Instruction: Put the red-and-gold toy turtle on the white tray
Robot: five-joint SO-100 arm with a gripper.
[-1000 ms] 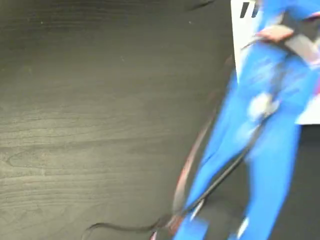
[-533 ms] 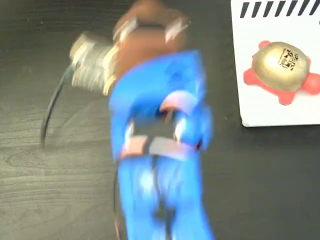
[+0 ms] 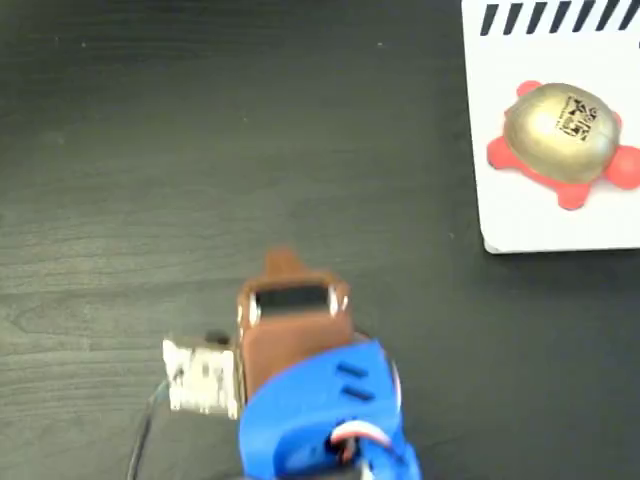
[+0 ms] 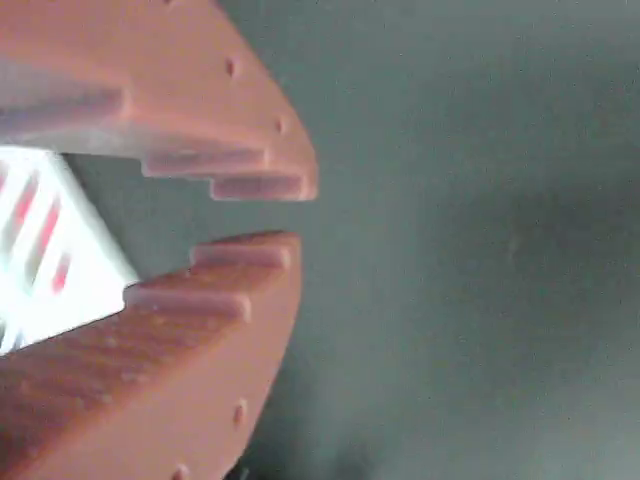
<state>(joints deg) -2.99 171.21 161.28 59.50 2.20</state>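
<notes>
Your gripper (image 4: 285, 215) is empty, its jaws nearly together with only a thin slit of dark table showing between the stepped tips in the wrist view. Nothing is pinched there. In the fixed view the gripper (image 3: 283, 268) sits low in the picture, brown fingers pointing up the frame, the blue arm (image 3: 320, 420) dropping out of the bottom edge.

Here's what has changed: a second ago that arm was a blue blur sweeping over the tray at the right; half a second ago it was swinging across the middle of the table; now it's pulled back and nearly sharp, so it looks to be settling. You've cleared right out.

Look further out to the upper right: the turtle (image 3: 560, 135) rests on the tray (image 3: 500, 150), gold shell up, black mark showing, red feet splayed on the white. It hasn't shifted since the arm left; same spot, same pose as half a second ago. It lies inside the tray's bottom edge, one foot right beside the left edge, below the black stripes (image 3: 545, 17).

The table (image 3: 200, 150) between you and the tray is bare. By my read, the placing is done, and you're simply heading to rest.
</notes>
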